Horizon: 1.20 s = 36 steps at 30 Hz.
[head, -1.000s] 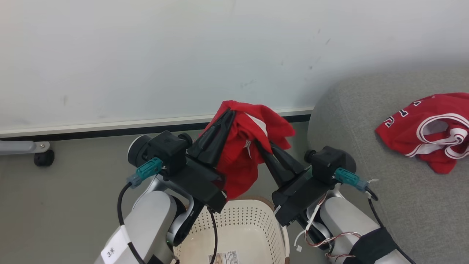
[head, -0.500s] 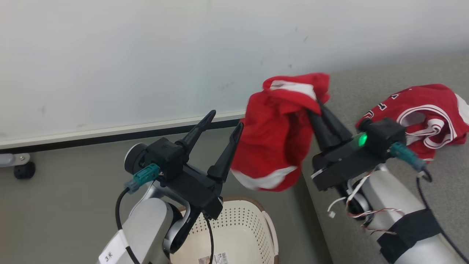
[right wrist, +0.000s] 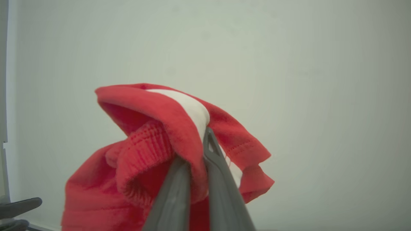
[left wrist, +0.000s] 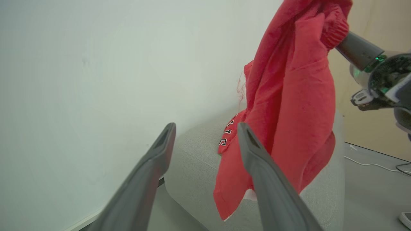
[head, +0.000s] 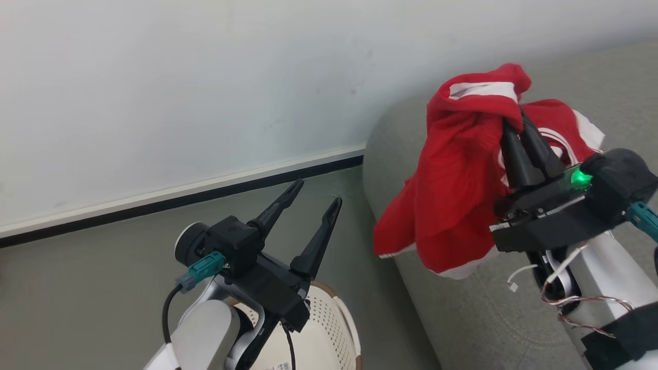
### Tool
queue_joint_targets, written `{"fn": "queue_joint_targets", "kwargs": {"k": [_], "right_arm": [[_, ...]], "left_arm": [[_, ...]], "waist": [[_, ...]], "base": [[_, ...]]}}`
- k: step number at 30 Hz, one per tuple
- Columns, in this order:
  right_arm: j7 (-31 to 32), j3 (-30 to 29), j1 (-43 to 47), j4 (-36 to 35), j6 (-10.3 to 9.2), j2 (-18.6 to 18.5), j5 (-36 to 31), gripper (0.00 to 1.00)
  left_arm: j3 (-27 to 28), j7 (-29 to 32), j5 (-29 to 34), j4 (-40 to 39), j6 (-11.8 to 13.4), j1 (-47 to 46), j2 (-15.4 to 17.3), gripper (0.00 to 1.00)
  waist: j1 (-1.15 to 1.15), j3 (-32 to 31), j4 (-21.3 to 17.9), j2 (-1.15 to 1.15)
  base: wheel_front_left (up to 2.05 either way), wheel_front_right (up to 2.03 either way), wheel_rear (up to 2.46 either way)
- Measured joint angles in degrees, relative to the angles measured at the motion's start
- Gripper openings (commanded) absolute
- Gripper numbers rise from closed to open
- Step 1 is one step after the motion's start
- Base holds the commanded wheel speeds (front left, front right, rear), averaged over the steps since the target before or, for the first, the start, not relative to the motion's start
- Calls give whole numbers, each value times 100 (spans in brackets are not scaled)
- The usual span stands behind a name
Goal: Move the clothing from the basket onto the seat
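My right gripper (head: 514, 123) is shut on a red garment with white trim (head: 452, 180), which hangs over the rounded left end of the grey seat (head: 462, 318). The right wrist view shows the cloth (right wrist: 144, 128) pinched between the two fingers of that gripper (right wrist: 194, 146). A second red piece, the jersey (head: 560, 118), lies on the seat behind it; its lettering (left wrist: 226, 138) shows in the left wrist view. My left gripper (head: 317, 192) stands open and holds nothing, above the cream basket (head: 334, 329), apart from the hanging garment (left wrist: 298, 96).
A white wall with a black baseboard strip (head: 180, 203) runs behind. Grey floor (head: 77, 282) lies left of the basket and between it and the seat. A thin white cable (left wrist: 369, 164) lies on the floor beyond the seat.
My left gripper has opened and let go of the garment. The right arm has carried it rightward over the seat's end. The head view has turned right.
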Motion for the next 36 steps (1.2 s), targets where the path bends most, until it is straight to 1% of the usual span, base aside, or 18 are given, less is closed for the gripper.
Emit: {"fn": "queue_joint_targets", "kwargs": {"k": [9,11,13,17,18,19,28,31,36], "right_arm": [[-1,-279,530,-896,-212,-232,-98,0],[-1,-348,649,-1027,-298,-257,-98,0],[-1,-401,753,-1100,-305,-280,-98,0],[-1,-514,925,-1292,-387,-319,-97,0],[-1,-514,925,-1292,-387,-319,-97,0],[-1,-577,1032,-1404,-428,-343,-97,0],[-1,-873,1403,-1670,-556,-417,-90,0],[-1,-932,1502,-1767,-599,-427,-90,0],[-1,-1032,1581,-1857,-601,-444,-88,0]], "left_arm": [[-38,67,1,-196,26,126,90,100],[-46,90,2,-227,25,162,114,100],[-54,111,9,-248,29,188,145,100],[-60,162,12,-292,43,196,176,100],[-60,162,12,-292,43,196,176,100],[-79,168,41,-307,47,199,178,100],[-164,247,52,-321,46,191,162,100],[-185,263,52,-312,42,188,162,100],[-233,313,52,-327,41,174,147,100]], "waist": [[0,73,-589,0],[0,100,-721,0],[0,130,-854,0],[0,197,-1108,0],[0,197,-1108,0],[0,235,-1225,0],[0,418,-1549,0],[0,469,-1591,0],[0,520,-1586,0]], "base": [[0,0,0],[0,0,0],[0,0,0],[0,0,0],[0,0,0],[0,0,0],[0,0,0],[0,0,0],[0,0,0]]}}
